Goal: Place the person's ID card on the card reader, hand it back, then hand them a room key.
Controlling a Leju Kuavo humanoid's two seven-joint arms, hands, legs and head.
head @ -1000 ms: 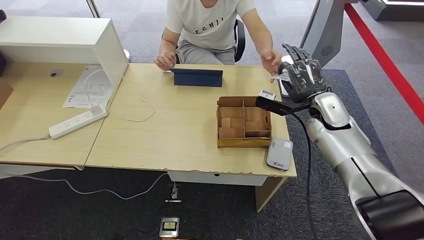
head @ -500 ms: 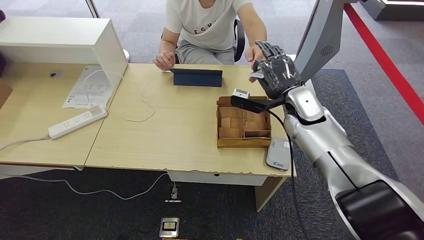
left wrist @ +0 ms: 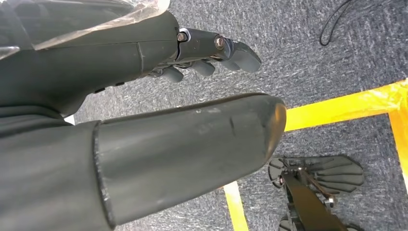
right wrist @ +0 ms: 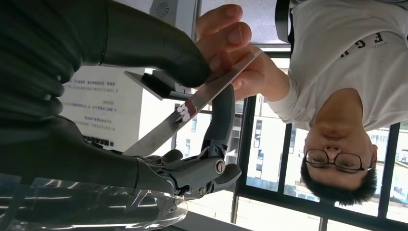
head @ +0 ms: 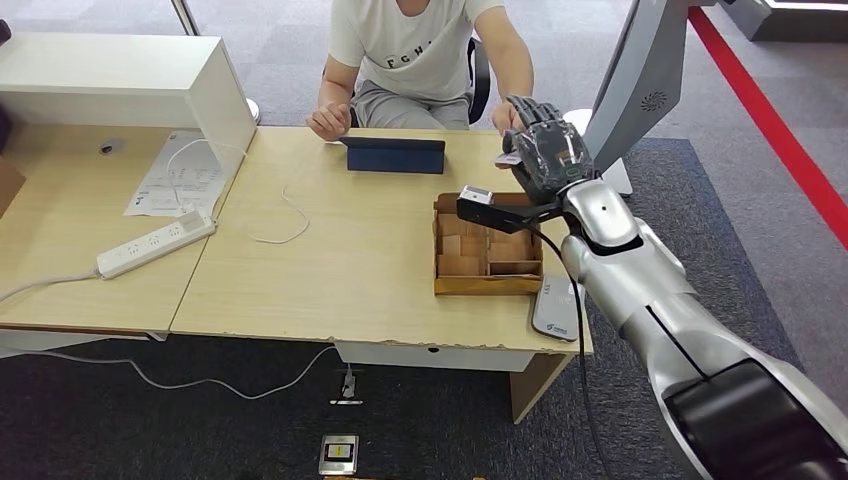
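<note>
id card (right wrist: pixel 202 98) pinched in right robot hand (head: pixel 545 150), now shifted left, meeting person's hand (right wrist: pixel 231 53); left robot hand (left wrist: pixel 144 86) empty, loose.

A white power strip (head: pixel 155 243) lies beside papers (head: pixel 180 186) on the desk (head: pixel 330 280).

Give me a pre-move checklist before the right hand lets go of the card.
1. Card pinched in right hand: ok.
2. Person's hand touching the card's far end: ok.
3. Person's grip firm enough to take it: cannot tell.
4. Which card this is, ID or room key: cannot tell.
5. Wooden tray and card reader away from the exchange: ok.
6. Left hand hangs over the floor, holding nothing: ok.
</note>
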